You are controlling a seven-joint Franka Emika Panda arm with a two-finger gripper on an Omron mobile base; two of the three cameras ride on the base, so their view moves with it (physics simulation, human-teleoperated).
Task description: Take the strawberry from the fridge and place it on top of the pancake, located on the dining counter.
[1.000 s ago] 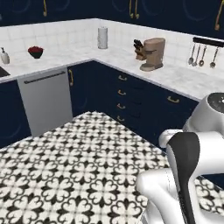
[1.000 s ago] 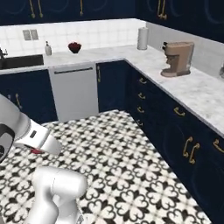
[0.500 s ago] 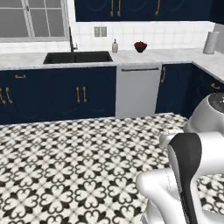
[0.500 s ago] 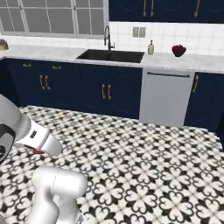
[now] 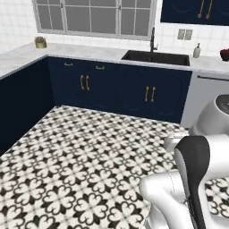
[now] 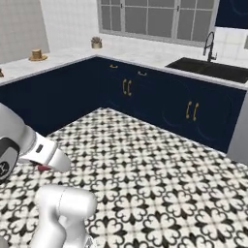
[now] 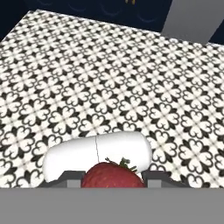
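The strawberry, red with a small green top, sits at the bottom of the hand view between my gripper's two dark fingertips, which are shut on it. Below it lies the black-and-white patterned floor. In the right base view a small red bit of the strawberry peeks out under the white forearm at the lower left. The fridge is out of view, but the pancake and the dining counter show at the left of the right base view.
Navy cabinets with gold handles run along the back wall under a marble top with a black sink and faucet. A grey dishwasher front stands at the right. More navy cabinets line the left side.
The whole picture has swung sideways: the base has turned, so the coffee machine corner has gone and the sink, window and left cabinets have come in. The grip on the strawberry is unchanged.
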